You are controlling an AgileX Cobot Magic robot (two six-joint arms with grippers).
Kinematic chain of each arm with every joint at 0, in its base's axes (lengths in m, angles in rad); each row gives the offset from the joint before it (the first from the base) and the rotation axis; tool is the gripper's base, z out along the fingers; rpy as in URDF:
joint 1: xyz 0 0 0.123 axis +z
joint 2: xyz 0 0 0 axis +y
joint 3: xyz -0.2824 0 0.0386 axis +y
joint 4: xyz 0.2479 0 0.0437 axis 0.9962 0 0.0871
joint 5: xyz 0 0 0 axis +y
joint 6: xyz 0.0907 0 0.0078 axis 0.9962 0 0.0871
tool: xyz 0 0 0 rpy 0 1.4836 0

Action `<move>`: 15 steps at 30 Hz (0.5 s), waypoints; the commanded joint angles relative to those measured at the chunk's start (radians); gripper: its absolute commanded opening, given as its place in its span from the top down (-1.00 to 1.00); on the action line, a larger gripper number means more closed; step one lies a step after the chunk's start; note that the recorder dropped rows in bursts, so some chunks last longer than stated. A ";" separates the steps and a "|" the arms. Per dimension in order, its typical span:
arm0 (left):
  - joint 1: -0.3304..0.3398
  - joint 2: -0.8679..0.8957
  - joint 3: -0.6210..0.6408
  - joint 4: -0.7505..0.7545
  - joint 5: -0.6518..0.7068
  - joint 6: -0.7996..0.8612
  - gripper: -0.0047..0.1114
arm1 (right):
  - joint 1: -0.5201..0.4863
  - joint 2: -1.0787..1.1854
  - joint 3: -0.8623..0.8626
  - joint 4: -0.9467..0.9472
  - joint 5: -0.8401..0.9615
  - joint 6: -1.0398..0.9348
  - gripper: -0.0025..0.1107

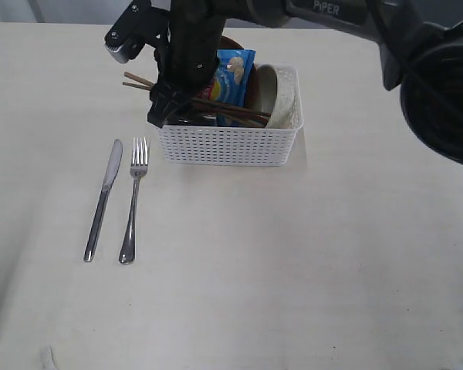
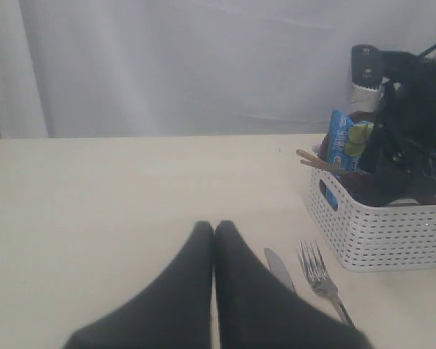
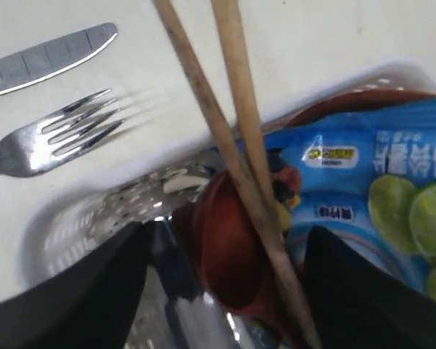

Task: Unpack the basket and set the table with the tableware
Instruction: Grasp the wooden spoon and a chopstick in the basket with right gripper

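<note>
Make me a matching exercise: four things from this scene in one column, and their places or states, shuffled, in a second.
Things:
1. knife
2. blue chip bag
3. chopsticks
4. left gripper

Places or states:
A. jutting sideways out of the white basket
B. shut, holding nothing
C. flat on the table beside the fork
D. standing in the basket next to the bowl

Pairs: 1-C, 2-D, 3-A, 4-B.

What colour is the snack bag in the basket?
The bag is blue; right wrist view shows it best.
</note>
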 commanded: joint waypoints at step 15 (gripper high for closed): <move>-0.001 -0.004 0.003 -0.003 -0.012 0.000 0.92 | -0.030 0.000 0.000 -0.035 -0.073 -0.006 0.96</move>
